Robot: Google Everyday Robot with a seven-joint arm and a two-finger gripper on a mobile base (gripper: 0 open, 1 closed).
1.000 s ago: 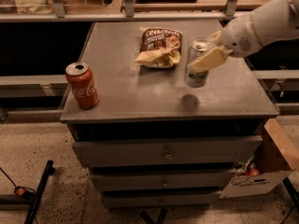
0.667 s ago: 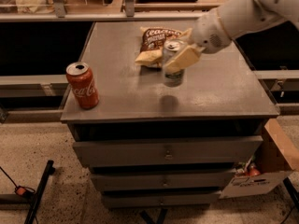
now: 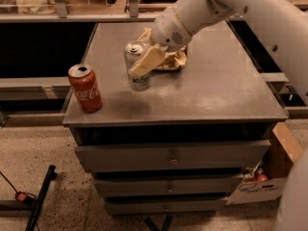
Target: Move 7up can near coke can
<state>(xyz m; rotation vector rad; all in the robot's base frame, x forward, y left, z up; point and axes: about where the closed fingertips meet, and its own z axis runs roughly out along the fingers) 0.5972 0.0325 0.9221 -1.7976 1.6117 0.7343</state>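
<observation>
— What do we see around the cans?

— A grey worktop [image 3: 216,85] over a stack of drawers [image 3: 171,155]. A crumpled snack bag [image 3: 177,57] lies in the back half, near the middle. The white arm [image 3: 226,4] comes in over the back right corner and covers much of the bag. On the floor, a cardboard box [image 3: 272,177] sits by the cabinet's right side and a black stand [image 3: 41,196] lies to the left.

— Where do we place the 7up can [image 3: 137,82]?

— Left of the worktop's centre, about midway between the front and back edges, just in front of the bag. We cannot tell whether its base touches the surface.

— And the end effector [image 3: 139,64]?

— It is right at that can and closed around it. One pale finger [image 3: 147,61] slants across the can's front, so we read it as gripping the 7up can.

— The coke can [image 3: 85,88]?

— It stands in the front left corner, close to the left edge, near the 7up can but apart from it.

— Anything in the way?

— The bag is the only thing crowding the 7up can. It lies on the back-right side, away from the coke can.

— Which way do the cans point?

— Both stand upright with their long axes vertical and silver tops up. The coke can's white script faces the front edge.
</observation>
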